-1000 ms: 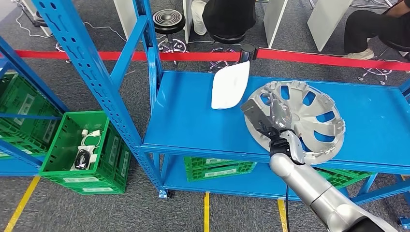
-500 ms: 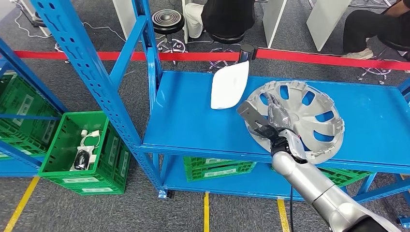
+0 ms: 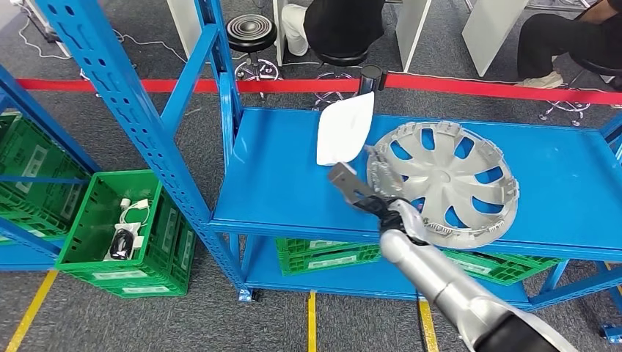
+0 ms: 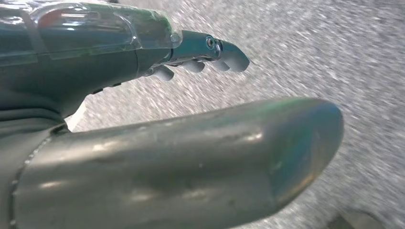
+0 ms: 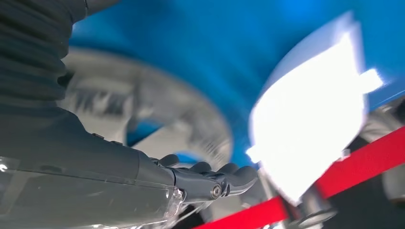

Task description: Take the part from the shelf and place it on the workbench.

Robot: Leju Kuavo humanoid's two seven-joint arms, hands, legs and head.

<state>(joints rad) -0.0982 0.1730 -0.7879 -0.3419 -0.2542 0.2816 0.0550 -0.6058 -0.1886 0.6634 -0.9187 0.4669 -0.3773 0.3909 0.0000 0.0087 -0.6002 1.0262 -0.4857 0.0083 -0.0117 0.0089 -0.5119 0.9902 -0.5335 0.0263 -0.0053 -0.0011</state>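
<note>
The right hand covers a bit of the silver wheel cover near its front edge, so whether the fingers hold it cannot be told. In the right wrist view the wheel cover and the white part are blurry. The people behind the red tape are cut off by the picture's top.

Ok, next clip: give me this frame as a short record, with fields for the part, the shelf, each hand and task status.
part: silver wheel cover, lying on the shelf
shelf: blue shelf, also holding a white panel
right hand: right hand at the wheel cover's near-left rim, grip not clear
left hand: left hand over grey floor, holding nothing
status: part not yet lifted from the shelf
</note>
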